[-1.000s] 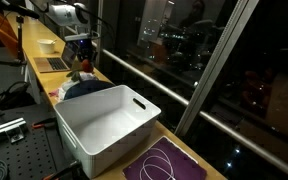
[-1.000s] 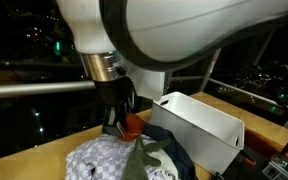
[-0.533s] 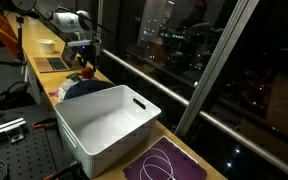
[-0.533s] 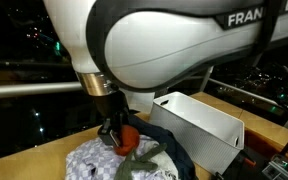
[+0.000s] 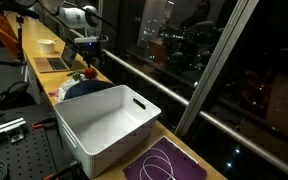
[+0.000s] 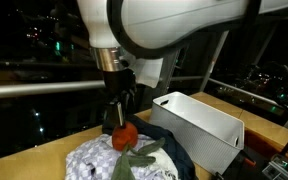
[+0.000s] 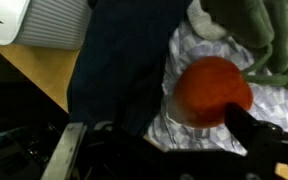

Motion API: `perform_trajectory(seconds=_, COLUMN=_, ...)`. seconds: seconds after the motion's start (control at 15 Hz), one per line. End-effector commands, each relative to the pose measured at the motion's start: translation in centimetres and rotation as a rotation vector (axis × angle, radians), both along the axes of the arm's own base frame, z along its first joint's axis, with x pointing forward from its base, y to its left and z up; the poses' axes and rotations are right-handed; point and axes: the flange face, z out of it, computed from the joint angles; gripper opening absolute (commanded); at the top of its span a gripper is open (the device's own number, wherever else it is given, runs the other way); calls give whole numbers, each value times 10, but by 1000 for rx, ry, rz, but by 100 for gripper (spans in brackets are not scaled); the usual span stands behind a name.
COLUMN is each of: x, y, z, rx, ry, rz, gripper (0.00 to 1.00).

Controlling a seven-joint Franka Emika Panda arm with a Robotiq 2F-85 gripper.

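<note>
Orange-red ball (image 6: pixel 125 137), round, without long axis; end effector (image 6: pixel 122 121) spread wide, holding nothing.

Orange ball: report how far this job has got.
Done: the orange ball rests on the cloth pile, not gripped. In hand: the pincer hangs open just above it. Left: the white bin beside the pile looks empty, so any move into it is not yet made.
</note>
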Motion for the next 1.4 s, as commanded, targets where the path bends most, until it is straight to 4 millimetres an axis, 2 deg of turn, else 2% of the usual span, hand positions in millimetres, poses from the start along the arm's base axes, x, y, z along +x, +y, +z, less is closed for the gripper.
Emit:
perform_trajectory(seconds=0.0, x=7, y=-26, z=21, rx=58, ry=46, rz=31, gripper=100)
perform_trajectory(seconds=0.2, x=8, y=-42, z=25, rx=108, ry=105, rz=87, gripper=100)
perform_trajectory(seconds=0.27, x=15, y=-35, z=17, rx=63, ry=73, rz=43, gripper=100)
perform_trajectory(seconds=0.4, x=17, y=-40, z=17, rx=63, ry=79, rz=41, gripper=100)
perform_trajectory(seconds=1.33, x=14, y=-36, z=14, rx=61, ry=82, rz=46, gripper=100)
